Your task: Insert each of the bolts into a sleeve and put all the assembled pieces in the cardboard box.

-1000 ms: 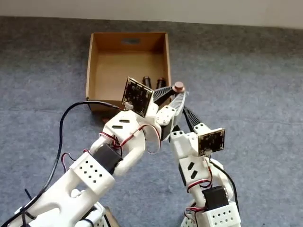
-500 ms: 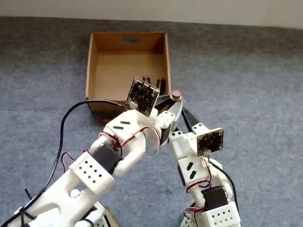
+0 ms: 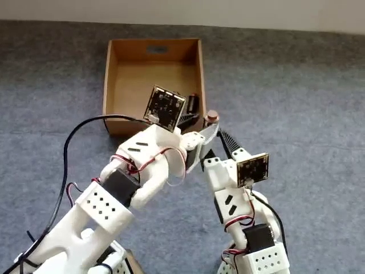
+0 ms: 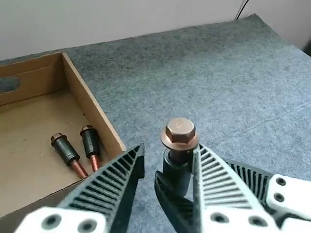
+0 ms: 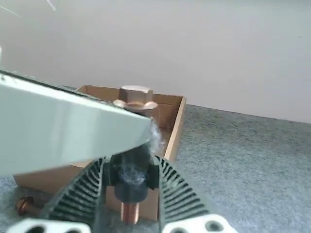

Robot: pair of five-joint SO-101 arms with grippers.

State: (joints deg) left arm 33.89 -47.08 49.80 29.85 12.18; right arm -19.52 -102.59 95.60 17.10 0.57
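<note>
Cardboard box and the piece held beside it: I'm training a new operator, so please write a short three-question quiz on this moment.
1. True or false: the gripped bolt-and-sleeve piece is inside the cardboard box.
2. What grips that piece? A) the right gripper B) a person's hand C) nothing; it lies loose
3. How many assembled pieces lie in the box?
Key: 1 false; 2 A; 3 two.
</note>
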